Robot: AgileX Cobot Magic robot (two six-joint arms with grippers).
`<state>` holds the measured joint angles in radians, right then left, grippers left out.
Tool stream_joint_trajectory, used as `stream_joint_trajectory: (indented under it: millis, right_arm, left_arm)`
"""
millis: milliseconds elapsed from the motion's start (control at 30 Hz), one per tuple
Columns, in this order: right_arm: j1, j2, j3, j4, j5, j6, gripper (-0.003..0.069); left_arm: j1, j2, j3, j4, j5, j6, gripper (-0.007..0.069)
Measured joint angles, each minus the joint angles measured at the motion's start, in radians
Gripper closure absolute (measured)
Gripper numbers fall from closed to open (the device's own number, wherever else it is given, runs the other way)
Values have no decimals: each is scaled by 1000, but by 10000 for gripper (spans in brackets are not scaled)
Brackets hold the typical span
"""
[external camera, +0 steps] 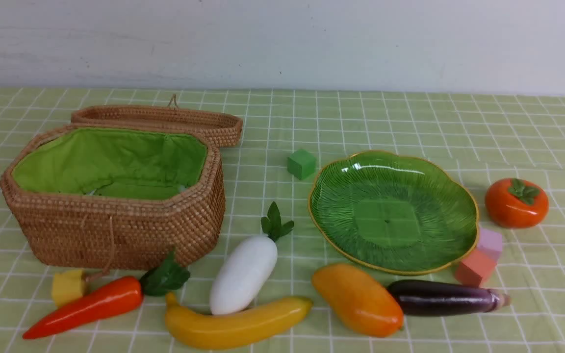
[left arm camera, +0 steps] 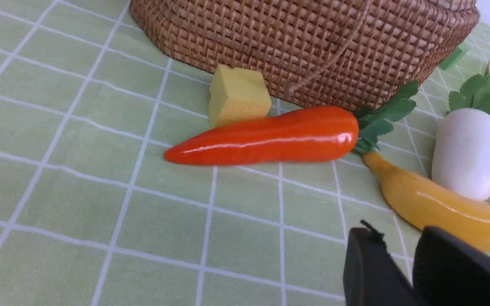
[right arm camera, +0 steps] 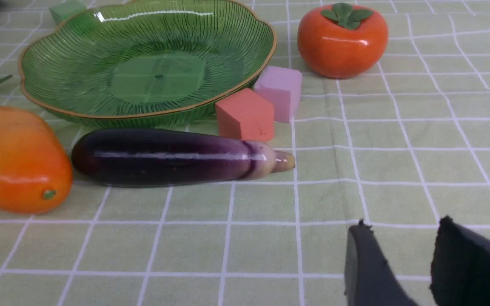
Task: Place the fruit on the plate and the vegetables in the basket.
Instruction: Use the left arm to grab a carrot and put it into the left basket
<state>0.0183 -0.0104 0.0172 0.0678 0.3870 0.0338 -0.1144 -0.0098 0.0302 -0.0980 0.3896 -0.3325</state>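
Left hand (left arm camera: 398, 238) and right hand (right arm camera: 402, 225) both narrowly ajar, empty; carrot (external camera: 84, 306) tip leftward; eggplant (external camera: 442, 297) stem rightward

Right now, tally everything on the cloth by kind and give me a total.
Fruit: 3 (banana, mango, persimmon)
Vegetables: 3 (carrot, radish, eggplant)
Foam cubes: 4 (yellow cube, green cube, pink cube, salmon cube)
Containers: 2 (basket, plate)
Total: 12

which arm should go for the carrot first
Probably left. The carrot lies on the robot's left, right in front of the basket, and shows close ahead of the left fingers in the left wrist view. The right wrist view does not show it.
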Motion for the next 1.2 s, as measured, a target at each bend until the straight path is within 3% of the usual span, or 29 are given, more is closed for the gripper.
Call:
stream_joint_trajectory:
  millis: [800, 967, 1200]
  right_arm:
    - [0, 0, 0, 0, 0, 0, 418]
    - [0, 0, 0, 0, 0, 0, 418]
    - [0, 0, 0, 0, 0, 0, 418]
  left_arm:
    - [0, 0, 0, 3, -37, -2, 443]
    - [0, 0, 0, -69, -95, -40, 438]
    - [0, 0, 0, -308, -330, -97, 431]
